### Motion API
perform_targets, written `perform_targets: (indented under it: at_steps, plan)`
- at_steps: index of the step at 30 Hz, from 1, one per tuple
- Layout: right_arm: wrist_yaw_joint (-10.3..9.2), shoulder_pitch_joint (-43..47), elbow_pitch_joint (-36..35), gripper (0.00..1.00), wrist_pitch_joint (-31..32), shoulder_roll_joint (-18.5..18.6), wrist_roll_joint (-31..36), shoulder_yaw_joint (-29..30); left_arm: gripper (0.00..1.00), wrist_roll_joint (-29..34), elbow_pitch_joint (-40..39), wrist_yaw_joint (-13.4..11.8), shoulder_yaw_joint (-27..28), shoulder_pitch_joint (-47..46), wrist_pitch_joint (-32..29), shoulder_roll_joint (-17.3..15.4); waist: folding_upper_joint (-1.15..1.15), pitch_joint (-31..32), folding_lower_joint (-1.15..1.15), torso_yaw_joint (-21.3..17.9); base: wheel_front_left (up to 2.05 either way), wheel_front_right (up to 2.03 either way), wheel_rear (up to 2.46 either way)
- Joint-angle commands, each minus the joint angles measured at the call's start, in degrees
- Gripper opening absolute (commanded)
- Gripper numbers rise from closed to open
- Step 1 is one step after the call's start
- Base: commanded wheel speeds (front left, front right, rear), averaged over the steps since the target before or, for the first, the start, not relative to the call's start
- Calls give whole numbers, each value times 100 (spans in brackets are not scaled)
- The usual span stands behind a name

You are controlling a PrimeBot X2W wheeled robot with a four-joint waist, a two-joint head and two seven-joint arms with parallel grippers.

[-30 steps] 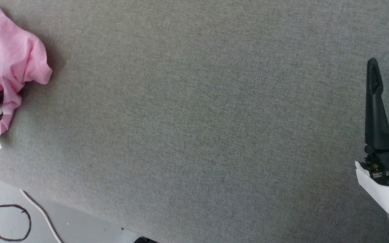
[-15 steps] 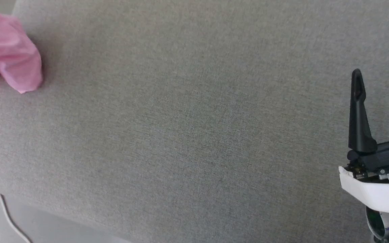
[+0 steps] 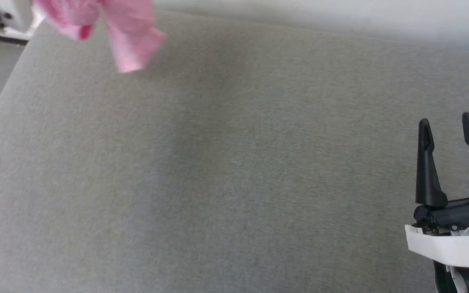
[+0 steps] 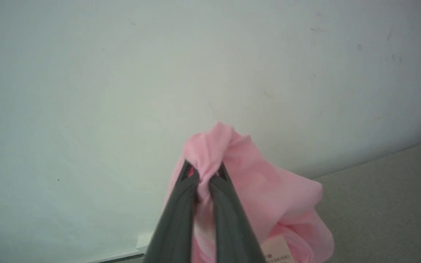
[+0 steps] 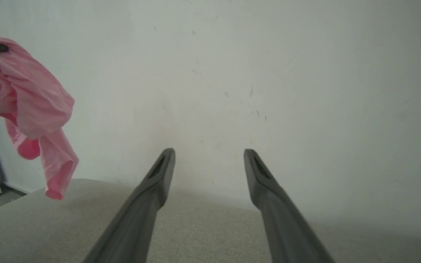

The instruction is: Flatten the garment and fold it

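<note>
The garment (image 3: pixel 128 36) is held up in the air at 11 o'clock in the head view, over the far-left corner of the desk (image 3: pixel 234 171). It is bunched, and its lower end hangs free, apparently not touching the desk. The jaws of the left gripper (image 4: pixel 204 174) are closed tight on a small pinch of pink cloth. The rest hangs below in a clump, and the care label (image 4: pixel 274 250) is seen at 5 o'clock in the left wrist view. The right gripper (image 3: pixel 445 120) is at 4 o'clock in the head view, jaws spread wide with nothing held, well apart from the cloth.

The step is judged as carrying over and laying down for flattening. The cloth should be brought toward the desk middle and lowered so the hanging end lands first. It should then be dragged out flat, not dropped in a heap. A second edge should be taken by the right gripper for spreading. Only a thin fold is gripped, so fast swings should be avoided, since a slip is possible.
</note>
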State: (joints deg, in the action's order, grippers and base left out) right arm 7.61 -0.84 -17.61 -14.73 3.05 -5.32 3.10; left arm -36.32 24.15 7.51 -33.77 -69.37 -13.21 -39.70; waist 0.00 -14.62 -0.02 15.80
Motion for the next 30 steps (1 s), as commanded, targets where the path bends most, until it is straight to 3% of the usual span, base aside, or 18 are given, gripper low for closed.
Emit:
perform_targets:
  at_steps: [1, 5, 15, 21, 30]
  plan:
    - [-12, 85, 43, 100, -27, -15, -67, 3, 0, -55, -202, -2, -125, -118, -17, 135, 0, 481, 2, -662, 0, 0, 0]
    - [-12, 144, 114, 100, -27, -16, -135, -26, 0, -72, -564, -2, -362, -236, -36, 293, 0, 538, 2, -1011, 0, 0, 0]
    - [-12, 186, 250, 100, -27, -16, -233, -48, 0, -603, -1299, -3, -1037, 52, 72, 1103, 0, 418, 2, -1836, 0, 0, 0]
    - [-12, 155, 288, 100, -27, -17, -284, -18, 0, -640, -1107, -31, -1498, 801, 150, 1387, 0, 251, 2, -1965, 0, 0, 0]
    - [-12, 24, 327, 100, -27, -17, -252, 18, 0, -240, -2, -125, -2417, 1974, 142, 1443, 0, -84, 2, -1927, 0, 0, 0]
